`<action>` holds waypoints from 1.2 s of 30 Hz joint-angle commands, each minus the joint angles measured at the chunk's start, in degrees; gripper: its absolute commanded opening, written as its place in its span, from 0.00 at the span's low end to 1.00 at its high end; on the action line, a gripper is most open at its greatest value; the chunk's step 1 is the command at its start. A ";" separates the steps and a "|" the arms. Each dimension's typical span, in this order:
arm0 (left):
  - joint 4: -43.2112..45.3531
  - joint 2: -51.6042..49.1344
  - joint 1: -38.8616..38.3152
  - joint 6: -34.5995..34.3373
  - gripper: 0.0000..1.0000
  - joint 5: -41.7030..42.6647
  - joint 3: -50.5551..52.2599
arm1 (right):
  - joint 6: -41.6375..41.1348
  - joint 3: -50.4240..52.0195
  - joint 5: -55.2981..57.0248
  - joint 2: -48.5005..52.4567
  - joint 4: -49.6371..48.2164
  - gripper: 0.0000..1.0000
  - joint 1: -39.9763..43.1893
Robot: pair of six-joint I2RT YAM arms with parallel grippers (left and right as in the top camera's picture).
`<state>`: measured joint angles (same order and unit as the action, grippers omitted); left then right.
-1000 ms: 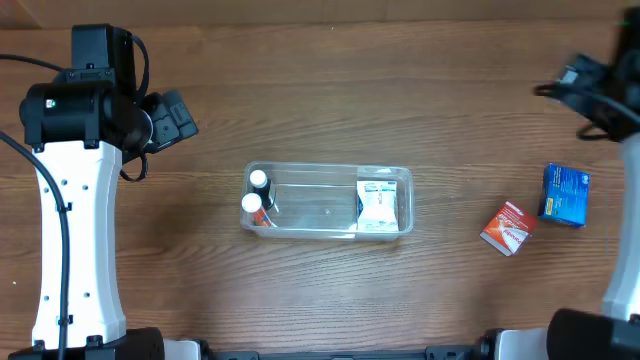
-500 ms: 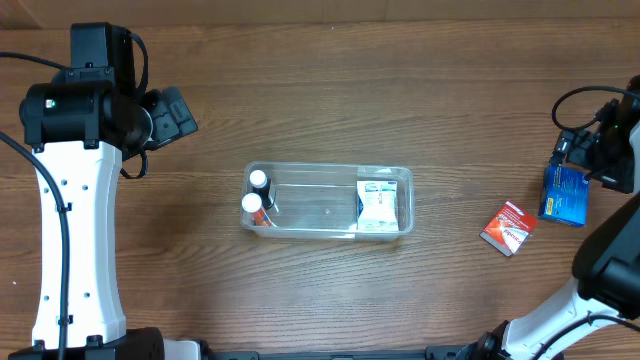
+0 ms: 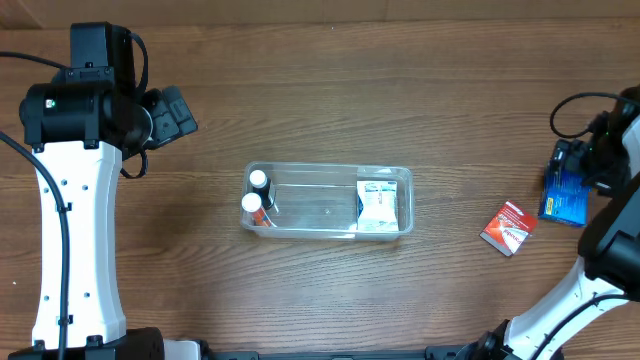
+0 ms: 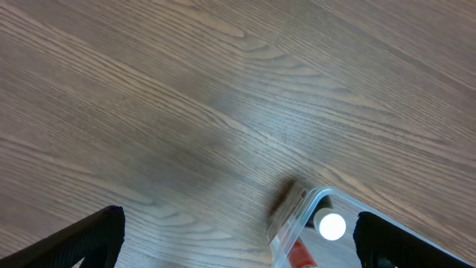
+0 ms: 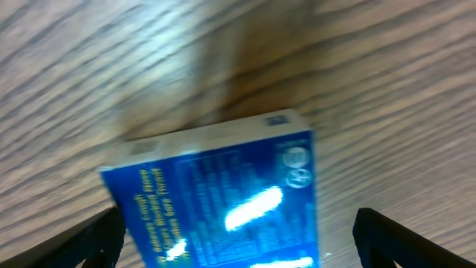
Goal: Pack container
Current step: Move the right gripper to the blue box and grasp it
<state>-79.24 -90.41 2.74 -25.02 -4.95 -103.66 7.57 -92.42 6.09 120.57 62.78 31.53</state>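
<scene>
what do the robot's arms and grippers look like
The left arm is a long white link dotted with dark screws, topped by a bulky black joint housing with a green light. The right arm is white and black. Thin black cables loop off both. The left gripper and right gripper are black.

Left gripper (image 4: 238,237), right gripper (image 5: 238,237): jaws wide apart

Bright, even overhead light fell on the brown wooden table (image 3: 320,90). The right wrist view was blurred, white glare streaking the glossy blue cardboard box (image 5: 223,201). A faint shadow lay beside the clear plastic rectangular tub (image 4: 306,202).
</scene>
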 commanded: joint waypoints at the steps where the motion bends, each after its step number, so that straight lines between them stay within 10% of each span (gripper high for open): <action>1: 0.63 -0.35 0.24 1.05 1.00 0.04 -0.59 | 0.37 0.24 -2.47 0.00 -0.31 1.00 2.03; 18: 0.90 -0.35 0.24 1.09 1.00 0.07 -0.59 | -0.09 10.67 -4.92 0.00 -7.65 1.00 2.25; 36: 1.09 -0.35 0.24 1.09 1.00 0.09 -0.59 | -8.17 6.23 -4.98 -0.85 -4.04 0.78 2.19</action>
<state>-78.22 -90.41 2.74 -25.02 -4.93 -103.66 3.16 -83.74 1.50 119.85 56.86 33.67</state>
